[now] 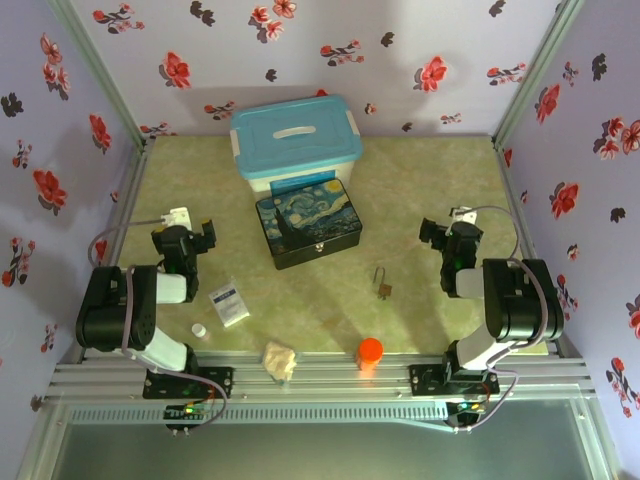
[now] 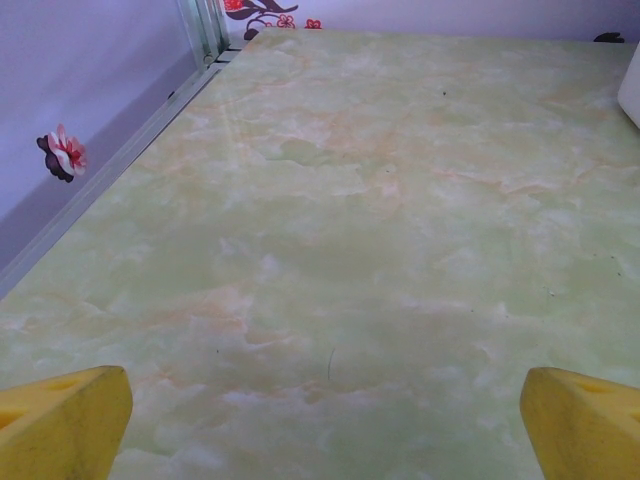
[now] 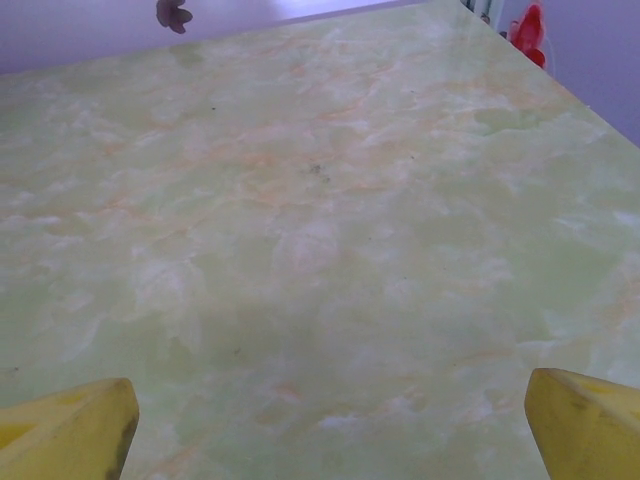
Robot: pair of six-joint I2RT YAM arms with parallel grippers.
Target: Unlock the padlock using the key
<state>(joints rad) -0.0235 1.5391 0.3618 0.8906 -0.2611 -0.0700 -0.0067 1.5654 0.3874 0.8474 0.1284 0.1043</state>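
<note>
The padlock (image 1: 382, 284) is tiny, a brass body with a thin grey shackle. It lies on the green marbled table right of centre, in front of the painted box. The key is too small to make out in the top view, and the wrist views do not take it in. My left gripper (image 1: 185, 230) stands open at the left side of the table, its yellow fingertips (image 2: 60, 425) wide apart over bare table. My right gripper (image 1: 450, 226) is open too, to the right of and behind the padlock, with its fingertips (image 3: 585, 425) spread and nothing between them.
A Starry Night painted box (image 1: 308, 222) sits mid-table with a blue-lidded plastic bin (image 1: 296, 140) behind it. Near the front edge are a small white packet (image 1: 229, 303), a white cap (image 1: 199, 329), a crumpled tan lump (image 1: 280, 360) and an orange cylinder (image 1: 370, 352).
</note>
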